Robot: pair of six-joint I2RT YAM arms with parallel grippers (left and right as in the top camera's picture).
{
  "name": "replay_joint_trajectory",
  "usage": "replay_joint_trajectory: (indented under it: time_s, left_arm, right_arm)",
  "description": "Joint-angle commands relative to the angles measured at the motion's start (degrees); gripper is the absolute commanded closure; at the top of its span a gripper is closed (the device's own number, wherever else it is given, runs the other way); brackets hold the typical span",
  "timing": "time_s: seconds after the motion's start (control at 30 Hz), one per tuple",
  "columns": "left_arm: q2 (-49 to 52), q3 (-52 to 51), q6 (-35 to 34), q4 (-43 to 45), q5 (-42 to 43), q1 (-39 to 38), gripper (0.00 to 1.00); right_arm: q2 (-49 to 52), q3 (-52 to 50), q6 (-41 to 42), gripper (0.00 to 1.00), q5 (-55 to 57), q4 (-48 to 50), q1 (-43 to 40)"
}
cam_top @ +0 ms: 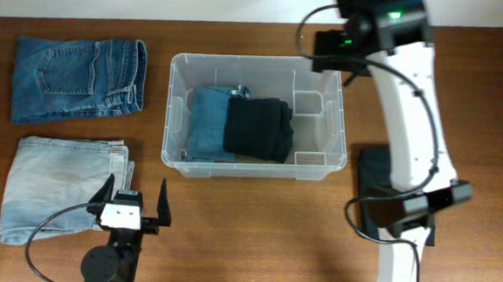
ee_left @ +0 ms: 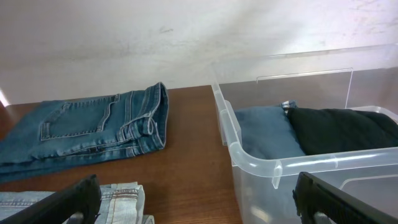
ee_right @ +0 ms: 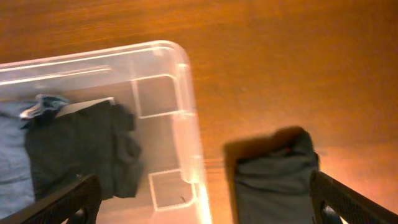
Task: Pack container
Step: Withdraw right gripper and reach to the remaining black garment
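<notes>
Packing under way: a clear container [cam_top: 256,61] sits mid-counter [cam_top: 254,237], its long axis running left to right. A folded blue piece [cam_top: 207,125] and a black garment [cam_top: 259,128] lie side by side inside, and the right end of the bin is bare.

The right end effector [ee_right: 205,204] hangs high just off the container's right short wall, fingers spread wide and gripping nothing. From it the container lies to the left. A folded grey garment [ee_right: 273,180] lies on the counter below it and a little to the right, near that short wall but not touching it.

The left end effector [cam_top: 133,195] is likewise spread open and empty. It sits low near the front of the counter, beside the edge of pale jeans [cam_top: 56,186], with the container ahead and to its right. Dark jeans [cam_top: 76,79] lie folded at the far left, near the container's left wall.

With two pieces in and three out, the job looks less than half done. The right arm appears the nearer to both the grey garment and the bare end of the bin, so that piece would need only a short carry leftward over the short wall. The two pairs of jeans fall to the left arm's side.
</notes>
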Motion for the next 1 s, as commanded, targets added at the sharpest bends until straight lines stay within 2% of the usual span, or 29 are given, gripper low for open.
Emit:
replay_joint_trajectory:
  time_s: [0.0,0.23,0.43,0.53,0.67,0.7,0.97]
  left_arm:
    - [-0.28,-0.37,0.72,-0.02,0.42,0.35,0.01]
    - [-0.28,-0.37,0.72,-0.02,0.42,0.35,0.01]
    - [-0.28,-0.37,0.72,-0.02,0.42,0.35,0.01]
    - [-0.28,-0.37,0.72,-0.02,0.42,0.35,0.01]
    - [-0.28,-0.37,0.72,-0.02,0.42,0.35,0.00]
    - [-0.28,-0.37,0.72,-0.02,0.42,0.35,0.01]
    - [-0.28,-0.37,0.72,0.00,0.42,0.35,0.01]
  right_arm:
    - [-7.76,-3.69,3.30,0.01,-1.18,-0.37,-4.37]
    - [-19.54,-13.03,19.15,0.01,-0.59,-0.35,-16.33]
    - [-24.02,-22.99,28.94,0.01,-4.68,-0.35,-23.80]
    - [-24.00,-29.07,30.60,0.01,-6.51,-0.33,-24.98]
    - [-24.00,-40.00,37.57,0.01,-6.49,0.79,-25.20]
    - [-24.00,-45.42,39.43,0.01,-6.51,3.32,-25.20]
    - [-24.00,-63.52,39.89,0.01,-13.31,15.63,-25.20]
